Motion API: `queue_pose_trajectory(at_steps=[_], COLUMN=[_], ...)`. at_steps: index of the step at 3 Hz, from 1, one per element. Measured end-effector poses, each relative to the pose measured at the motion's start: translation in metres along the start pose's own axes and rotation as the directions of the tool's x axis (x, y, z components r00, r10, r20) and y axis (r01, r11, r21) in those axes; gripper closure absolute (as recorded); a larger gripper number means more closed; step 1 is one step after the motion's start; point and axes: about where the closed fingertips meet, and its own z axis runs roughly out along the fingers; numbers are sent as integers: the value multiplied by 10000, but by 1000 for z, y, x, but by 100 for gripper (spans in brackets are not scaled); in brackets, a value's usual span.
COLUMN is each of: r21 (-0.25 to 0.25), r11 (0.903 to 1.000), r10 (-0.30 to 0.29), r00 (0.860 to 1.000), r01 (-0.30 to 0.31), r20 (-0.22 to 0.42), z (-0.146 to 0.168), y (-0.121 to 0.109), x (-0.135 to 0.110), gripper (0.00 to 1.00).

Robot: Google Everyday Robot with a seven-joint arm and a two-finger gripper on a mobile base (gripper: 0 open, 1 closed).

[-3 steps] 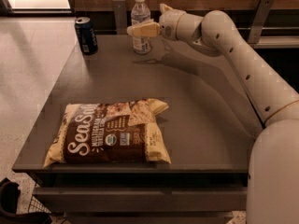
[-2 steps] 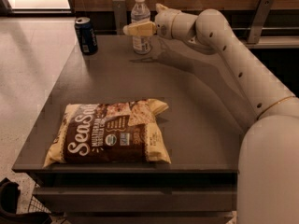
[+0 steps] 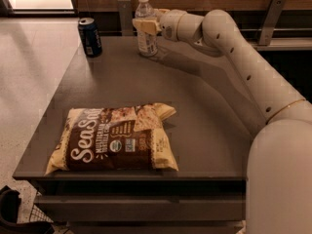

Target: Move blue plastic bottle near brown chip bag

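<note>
The blue plastic bottle (image 3: 147,45), clear with a white cap and a pale label, stands upright at the far edge of the grey table (image 3: 204,116). My gripper (image 3: 146,24) reaches in from the right and sits at the bottle's upper body, overlapping it. The brown chip bag (image 3: 114,139), brown and yellow with "Sea Salt" lettering, lies flat near the table's front left, well away from the bottle.
A short dark blue soda can (image 3: 90,36) stands at the far left corner of the table, left of the bottle. A wooden wall with a metal rail (image 3: 270,18) runs behind the table. My arm (image 3: 243,67) spans the right side.
My arm has swung a little to the left, bringing the gripper further over the bottle. The bottle's top has tipped slightly left; the can and the bag have not moved.
</note>
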Motion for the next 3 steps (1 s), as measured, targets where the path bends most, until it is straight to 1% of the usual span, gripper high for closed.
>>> queue_pose_trajectory(at_steps=[2,3], r21=[-90,-119], r11=[10000,9999], r10=[18,23], r00=[10000,10000], r01=[-18,-23], r20=[3,4], z=[5,7], y=[5,6], x=[1,1], gripper=[95,100])
